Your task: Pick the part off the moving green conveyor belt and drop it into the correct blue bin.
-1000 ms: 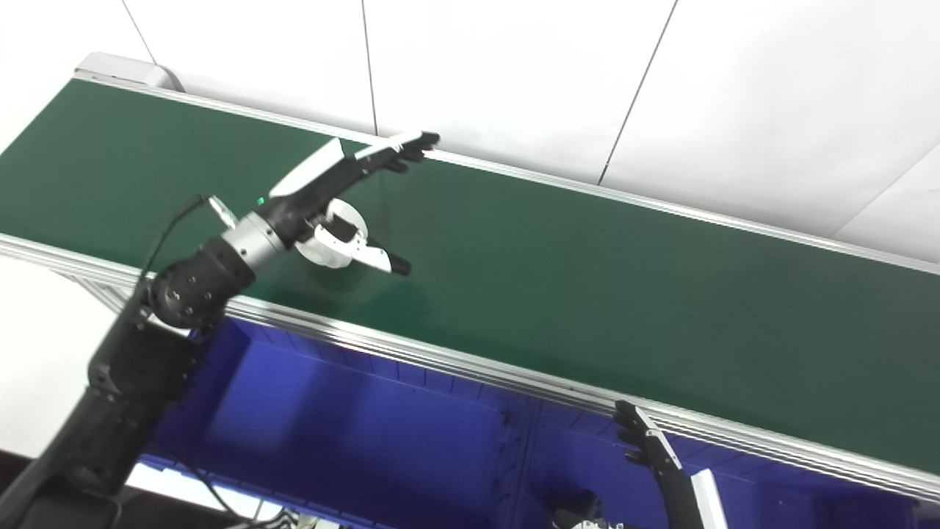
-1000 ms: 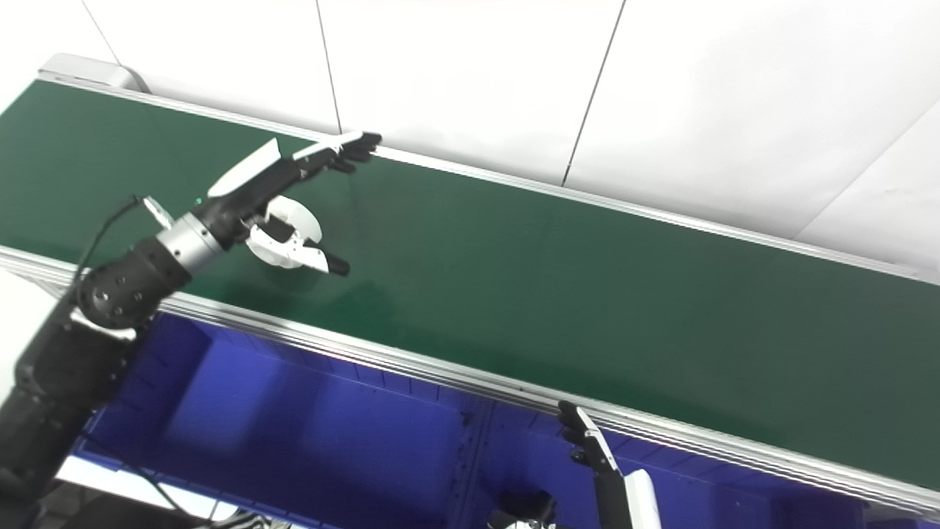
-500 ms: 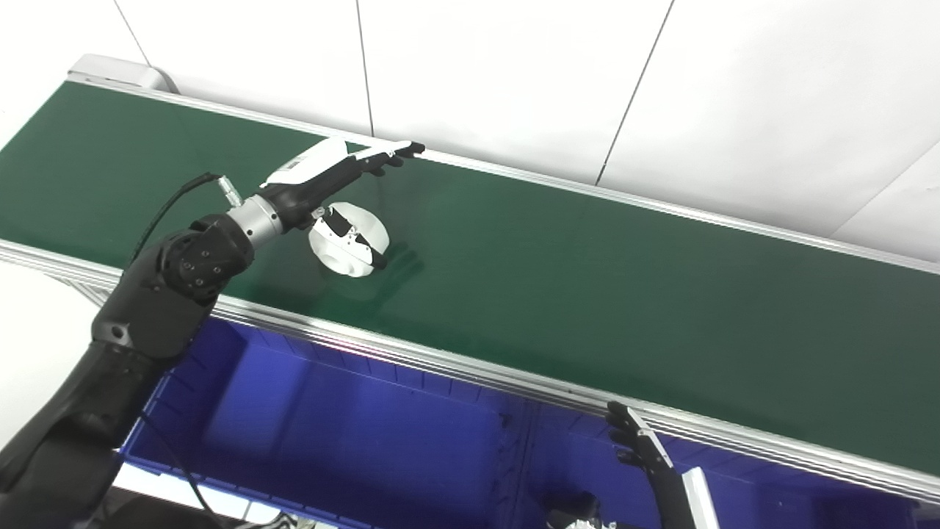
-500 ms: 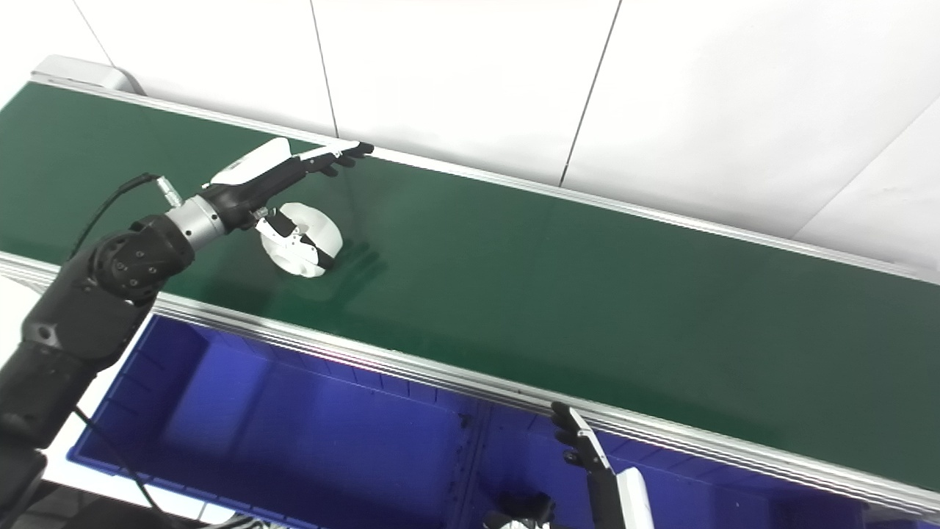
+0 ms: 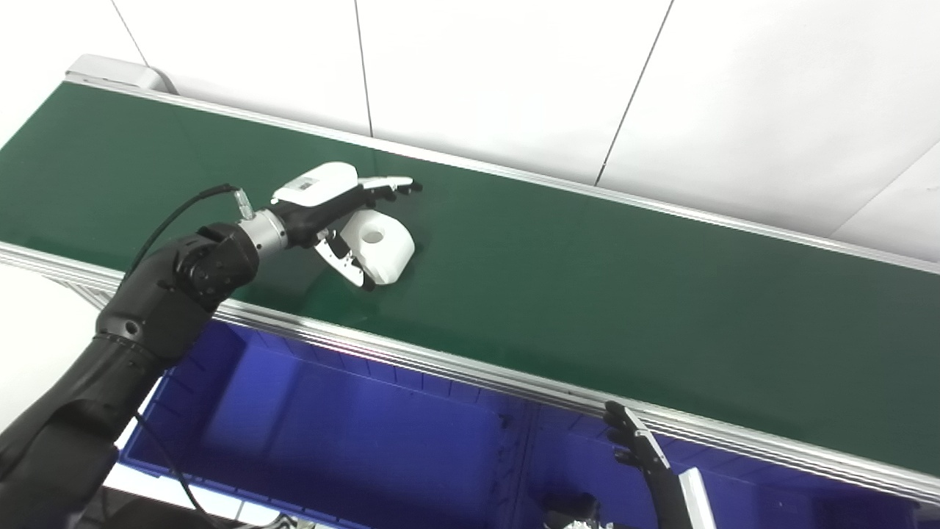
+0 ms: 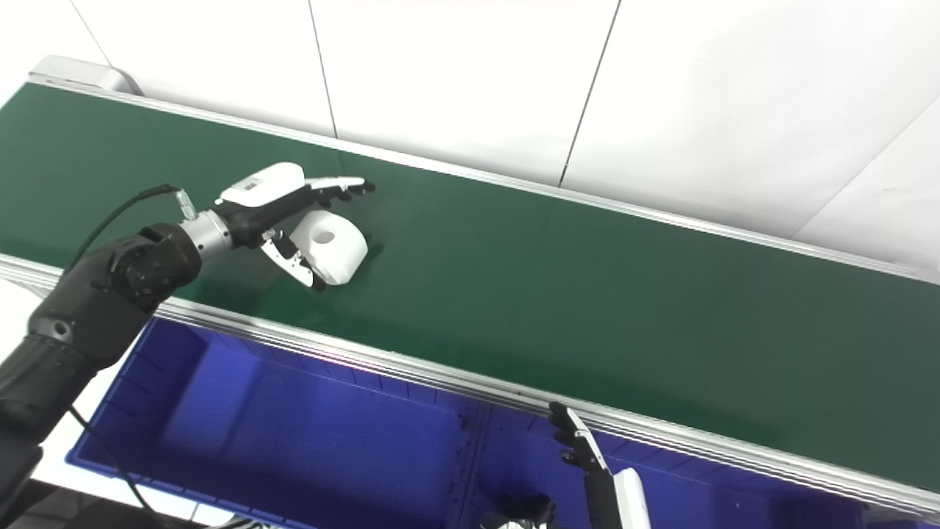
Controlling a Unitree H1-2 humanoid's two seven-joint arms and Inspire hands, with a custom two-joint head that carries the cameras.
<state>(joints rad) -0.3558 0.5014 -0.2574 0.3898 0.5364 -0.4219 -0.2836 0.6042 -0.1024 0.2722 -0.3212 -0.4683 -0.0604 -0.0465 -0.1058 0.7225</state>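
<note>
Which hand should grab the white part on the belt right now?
Left. The left hand is already open around the white part on the belt. The right hand sits low by the blue bin, well away from it.

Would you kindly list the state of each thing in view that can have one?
white part: lying on the belt, its hole facing up, between the left hand's fingers and thumb, not lifted.
left hand: fingers spread around the part, not closed on it.
right hand: low over the bins, fingers straight, holding nothing.
green belt: carries only the part.
left blue bin: nothing seen inside.
</note>
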